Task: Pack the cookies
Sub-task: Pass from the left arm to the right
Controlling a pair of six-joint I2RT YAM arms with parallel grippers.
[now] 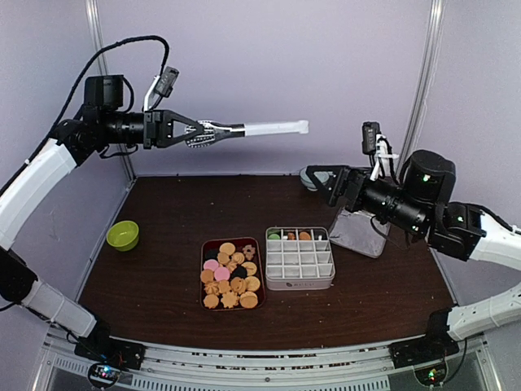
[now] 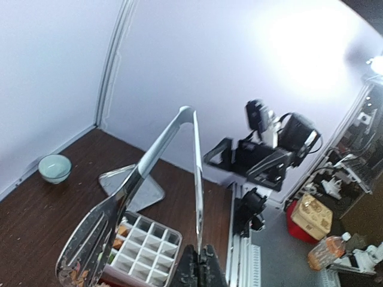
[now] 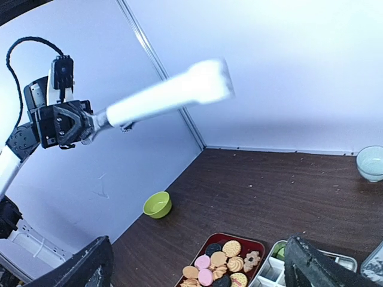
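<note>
The cookies (image 1: 230, 273) lie heaped in a dark red tray (image 1: 203, 277) at the table's middle; they also show in the right wrist view (image 3: 224, 266). A white divided box (image 1: 299, 258) stands right of the tray, with a few cookies (image 1: 291, 235) in its far row. My left gripper (image 1: 198, 130) is high above the table at the far left, shut on one arm of the metal tongs (image 1: 260, 128), which point right; the left wrist view shows the grip (image 2: 200, 260). My right gripper (image 1: 332, 186) is open and empty, above the table behind the box.
A green bowl (image 1: 123, 235) sits at the left edge. A pale blue bowl (image 1: 312, 177) sits at the back wall. A clear lid (image 1: 358, 232) lies right of the box. Walls enclose the table on three sides.
</note>
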